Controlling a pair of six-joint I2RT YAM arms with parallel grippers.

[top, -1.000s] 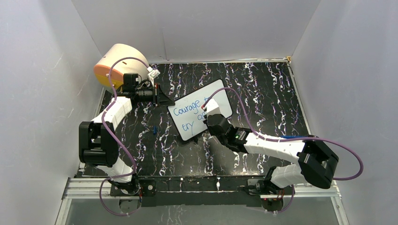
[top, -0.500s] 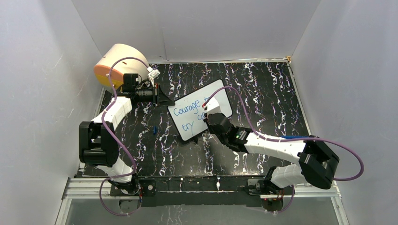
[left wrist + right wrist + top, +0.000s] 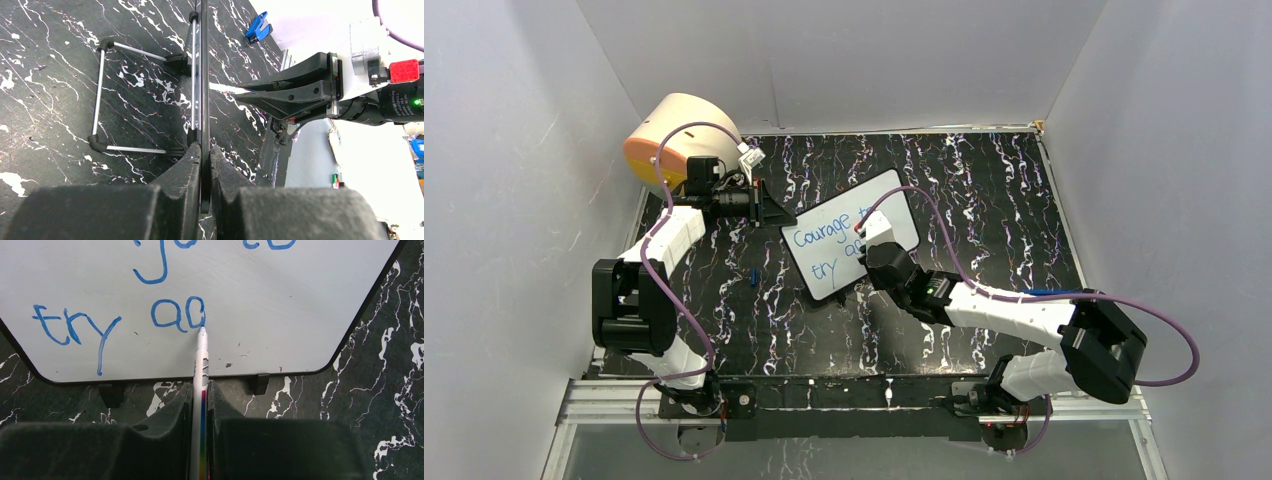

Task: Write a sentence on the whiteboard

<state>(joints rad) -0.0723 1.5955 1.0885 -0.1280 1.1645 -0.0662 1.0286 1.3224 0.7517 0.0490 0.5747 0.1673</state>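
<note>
The whiteboard [image 3: 824,245] stands tilted on a wire stand at the table's middle; it fills the right wrist view [image 3: 260,295] and shows edge-on in the left wrist view [image 3: 202,75]. The sentence [image 3: 816,238] is blue handwriting: "Courage" above, "try a" below in the top view, "try ag" [image 3: 120,320] in the right wrist view. My left gripper [image 3: 204,152] is shut on the whiteboard's left edge. My right gripper [image 3: 200,395] is shut on a white marker [image 3: 201,365]. The marker's blue tip touches the board at the "g".
A cream-and-orange drum [image 3: 674,135] stands at the back left. A small blue marker cap [image 3: 753,275] lies left of the board. The wire stand [image 3: 100,95] props the board from behind. White walls enclose the black marbled table [image 3: 994,200].
The right gripper is still at the board's lower line with the marker. The left arm and the board have not moved.
</note>
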